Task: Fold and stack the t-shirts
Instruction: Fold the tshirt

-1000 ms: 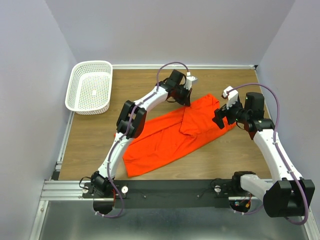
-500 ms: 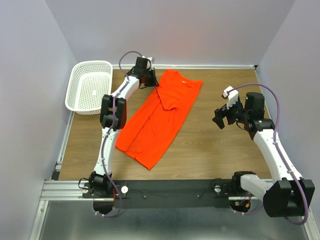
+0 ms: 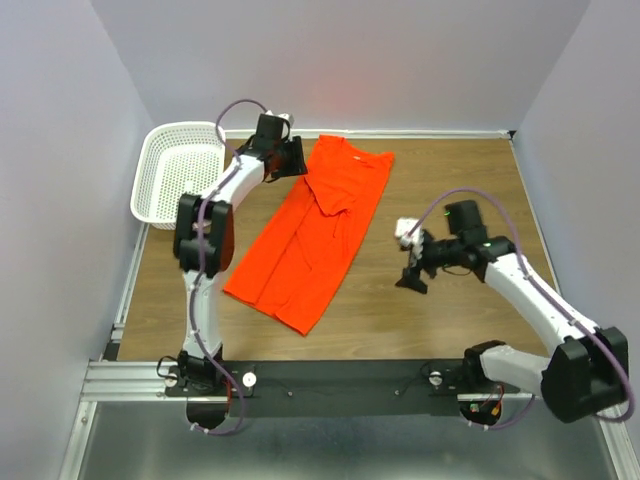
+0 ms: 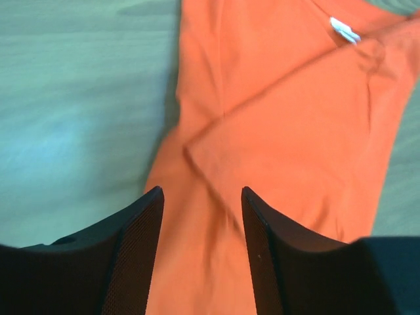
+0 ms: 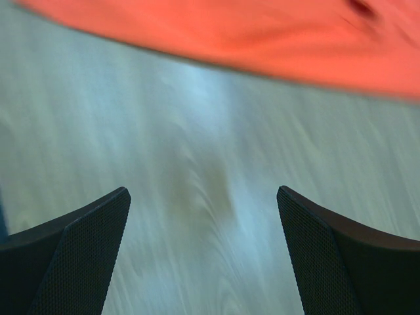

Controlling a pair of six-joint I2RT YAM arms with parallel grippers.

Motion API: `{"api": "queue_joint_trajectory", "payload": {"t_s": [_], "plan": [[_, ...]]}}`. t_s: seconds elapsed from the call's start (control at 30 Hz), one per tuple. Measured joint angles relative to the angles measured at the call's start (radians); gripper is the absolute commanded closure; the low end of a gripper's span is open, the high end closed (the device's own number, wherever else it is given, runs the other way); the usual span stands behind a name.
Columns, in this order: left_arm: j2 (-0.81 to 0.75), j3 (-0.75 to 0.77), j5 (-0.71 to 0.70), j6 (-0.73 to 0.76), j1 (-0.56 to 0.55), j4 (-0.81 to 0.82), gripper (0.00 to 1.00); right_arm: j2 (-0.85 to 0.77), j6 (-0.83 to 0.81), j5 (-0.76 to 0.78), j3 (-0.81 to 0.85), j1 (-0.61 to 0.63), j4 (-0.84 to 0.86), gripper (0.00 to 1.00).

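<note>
One orange-red t-shirt (image 3: 315, 230) lies folded lengthwise on the wooden table, running from the back centre down toward the front left. My left gripper (image 3: 297, 160) hovers at its upper left edge, open, with cloth below the gap and nothing pinched. In the left wrist view the t-shirt (image 4: 289, 125) covers the middle and right, a white tag (image 4: 344, 29) at top right, beyond my left gripper (image 4: 202, 191). My right gripper (image 3: 411, 276) stands wide open over bare wood to the right of the shirt. The right wrist view is blurred, with the t-shirt (image 5: 216, 33) along the top, beyond my right gripper (image 5: 203, 193).
A white perforated basket (image 3: 180, 172) sits at the back left corner, close to the left arm's wrist. Walls close the table on three sides. Bare wood (image 3: 450, 190) lies to the right of the shirt.
The left gripper dragged the shirt from mid-right to the back centre-left, then opened and let the cloth go. The right arm swung left and down toward the shirt's right side.
</note>
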Motion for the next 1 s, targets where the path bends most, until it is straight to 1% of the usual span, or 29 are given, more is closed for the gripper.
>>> {"api": "queue_joint_trajectory", "payload": {"t_s": [0.03,0.07,0.1,0.13,0.17,0.2,0.23,0.27,0.3,0.37,0.4,0.47,0.5,0.57,0.6,0.77,0.8,0.87,0.9,0.97,1.0], "plan": [[-0.090,-0.091,-0.024,0.007,-0.003,0.016,0.34,0.024,-0.033,-0.005,-0.007,0.105,0.001,0.01],[-0.163,-0.163,-0.048,0.011,-0.005,0.025,0.31,0.032,-0.049,0.005,-0.008,0.155,0.004,0.01],[-0.301,-0.288,-0.089,0.018,-0.007,0.059,0.27,0.059,-0.064,0.027,-0.015,0.278,0.034,0.01],[-0.401,-0.352,-0.107,0.019,-0.008,0.074,0.26,0.081,-0.071,0.048,-0.017,0.385,0.055,0.01],[-0.549,-0.454,-0.141,0.023,-0.006,0.126,0.25,0.099,-0.075,0.078,-0.020,0.455,0.079,0.02],[-0.651,-0.511,-0.156,0.025,-0.004,0.150,0.25,0.140,-0.083,0.132,-0.023,0.594,0.133,0.02],[-0.805,-0.602,-0.182,0.025,0.002,0.188,0.25,0.171,-0.087,0.160,-0.024,0.674,0.163,0.03],[-0.895,-0.641,-0.193,0.026,0.009,0.207,0.25,0.198,-0.090,0.203,-0.024,0.750,0.191,0.04],[-0.992,-0.694,-0.204,0.025,0.016,0.250,0.24,0.253,-0.094,0.255,-0.021,0.852,0.237,0.05],[-1.198,-0.827,-0.227,0.021,0.037,0.310,0.23,0.337,-0.099,0.327,-0.001,0.962,0.283,0.06],[-1.292,-0.895,-0.239,0.016,0.048,0.320,0.23,0.365,-0.101,0.353,0.009,0.990,0.301,0.06],[-1.416,-1.005,-0.251,0.002,0.057,0.312,0.24,0.462,-0.102,0.421,0.049,1.063,0.356,0.06],[-1.462,-1.051,-0.253,-0.006,0.057,0.298,0.24,0.493,-0.102,0.451,0.061,1.084,0.380,0.09],[-1.516,-1.118,-0.254,-0.022,0.057,0.263,0.24,0.520,-0.101,0.488,0.081,1.102,0.412,0.12],[-1.530,-1.142,-0.254,-0.030,0.057,0.252,0.24,0.536,-0.100,0.516,0.094,1.107,0.429,0.16],[-1.580,-1.222,-0.254,-0.059,0.061,0.182,0.24,0.596,-0.074,0.612,0.131,1.112,0.508,0.24],[-1.590,-1.227,-0.254,-0.063,0.061,0.171,0.24,0.601,-0.072,0.624,0.132,1.112,0.521,0.30],[-1.610,-1.230,-0.254,-0.068,0.061,0.162,0.24,0.606,-0.069,0.632,0.132,1.112,0.532,0.37],[-1.621,-1.230,-0.254,-0.069,0.061,0.159,0.24,0.608,-0.070,0.632,0.130,1.112,0.533,0.46],[-1.643,-1.230,-0.254,-0.070,0.061,0.154,0.24,0.610,-0.068,0.631,0.122,1.112,0.536,0.52],[-1.653,-1.230,-0.254,-0.070,0.061,0.150,0.24,0.610,-0.070,0.629,0.117,1.112,0.536,0.57]]}}
